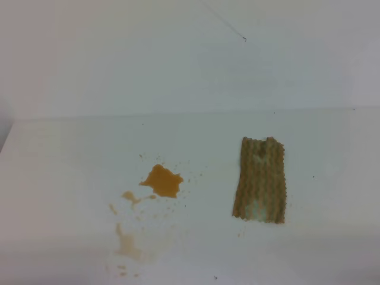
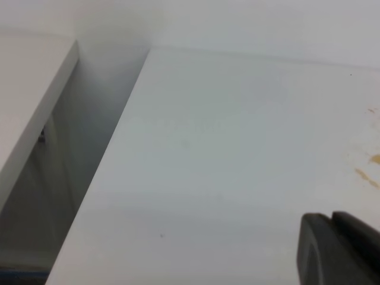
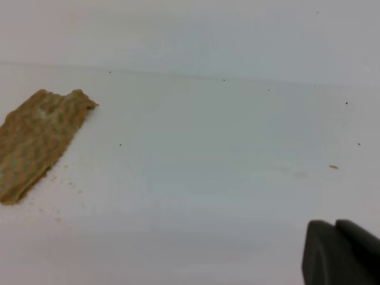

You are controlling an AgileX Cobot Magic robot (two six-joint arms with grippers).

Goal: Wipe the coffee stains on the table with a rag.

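Coffee stains (image 1: 161, 181) lie left of centre on the white bench (image 1: 332, 166): one irregular orange-brown blotch, with paler tan smears trailing nearer and to the left, and fine brown specks scattered around it. Right of them, well apart, the rag (image 1: 260, 180) lies flat, a tan ribbed rectangle with pale patches, its long side running near to far; a few crumbs dot the bench at its near edge. Nothing stands between rag and stains. Beyond the bench rises a white wall (image 1: 178, 53). My right hand (image 3: 339, 252) shows only as a dark tip at the lower right of its wrist view, clenched and grasping nothing, well to the right of the rag (image 3: 37, 141). My left hand (image 2: 337, 249) appears likewise as a dark tip; whether it is clenched I cannot tell. It sits near the bench's left edge, faint stain marks (image 2: 367, 177) to its right.
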